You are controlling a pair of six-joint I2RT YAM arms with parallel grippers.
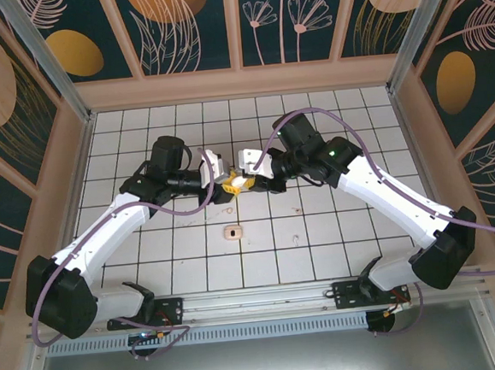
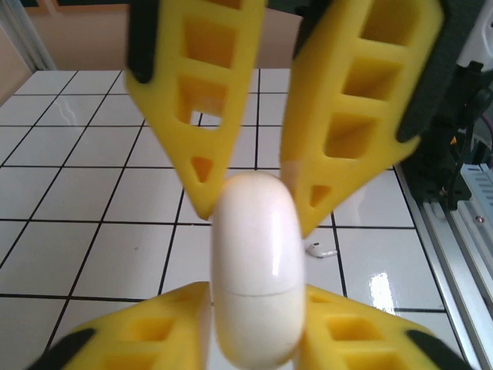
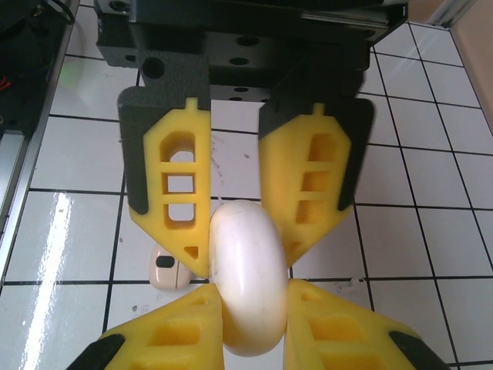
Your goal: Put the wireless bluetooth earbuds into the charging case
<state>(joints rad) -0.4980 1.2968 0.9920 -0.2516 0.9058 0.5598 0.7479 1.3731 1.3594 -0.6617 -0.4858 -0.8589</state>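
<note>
Both grippers meet above the middle of the tiled floor, each gripping one glossy white rounded piece [image 2: 258, 262] with a thin seam across it. My left gripper [image 1: 222, 185] has its yellow fingers pressed on the piece's two sides. From the opposite side my right gripper [image 3: 253, 297] is shut on the same piece [image 3: 248, 231]. The charging case [image 1: 231, 232], small and pinkish-beige with a dark recess, lies on the tiles just nearer than the grippers. It is partly hidden behind a left finger in the right wrist view [image 3: 164, 268]. One white earbud [image 2: 322, 249] lies loose on a tile nearer than the held piece.
Wooden walls [image 1: 239, 83] ring the white tiled floor [image 1: 140, 133]. A metal rail [image 1: 257, 302] with the arm bases runs along the near edge. The purple cables [image 1: 311, 116] arch over both arms.
</note>
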